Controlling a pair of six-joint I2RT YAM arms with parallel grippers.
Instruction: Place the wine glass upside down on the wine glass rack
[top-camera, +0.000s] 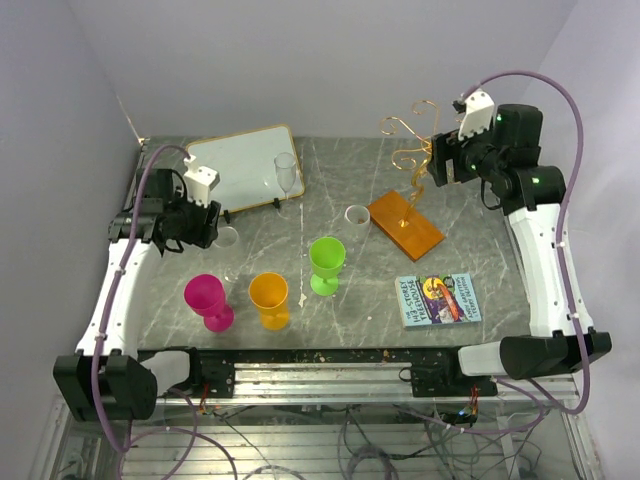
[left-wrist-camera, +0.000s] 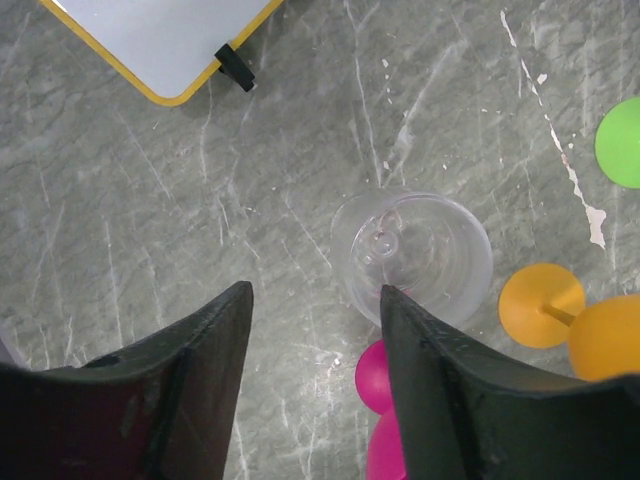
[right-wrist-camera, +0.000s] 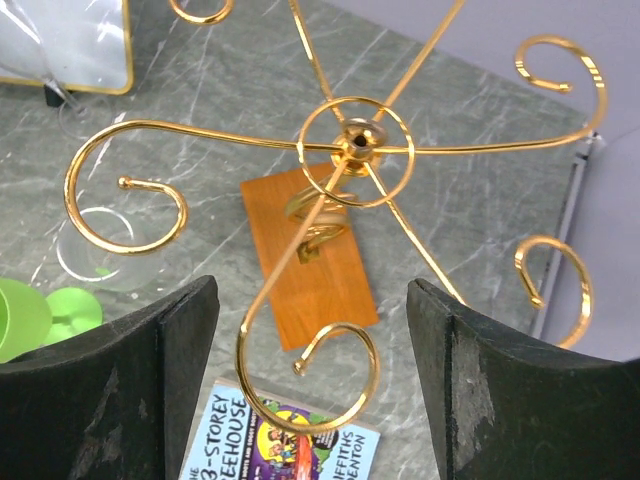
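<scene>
Left claw (left-wrist-camera: 315, 385), released, hangs over the clear wine glass (left-wrist-camera: 412, 255); right claw (right-wrist-camera: 312, 380), released, hovers above the wine glass rack (right-wrist-camera: 355, 140).

clear glasses 3: wine glass (top-camera: 227, 240), tall flute (top-camera: 287, 172), white-rimmed glass (top-camera: 357, 216) | coloured plastic stemmed cups 3: pink goblet (top-camera: 208, 298), orange goblet (top-camera: 270, 298), green goblet (top-camera: 326, 262) | gold wine glass rack (top-camera: 405, 228) on orange base 1 | yellow-framed whiteboard (top-camera: 240, 165) 1 | Treehouse paperback (top-camera: 438, 300) 1
</scene>
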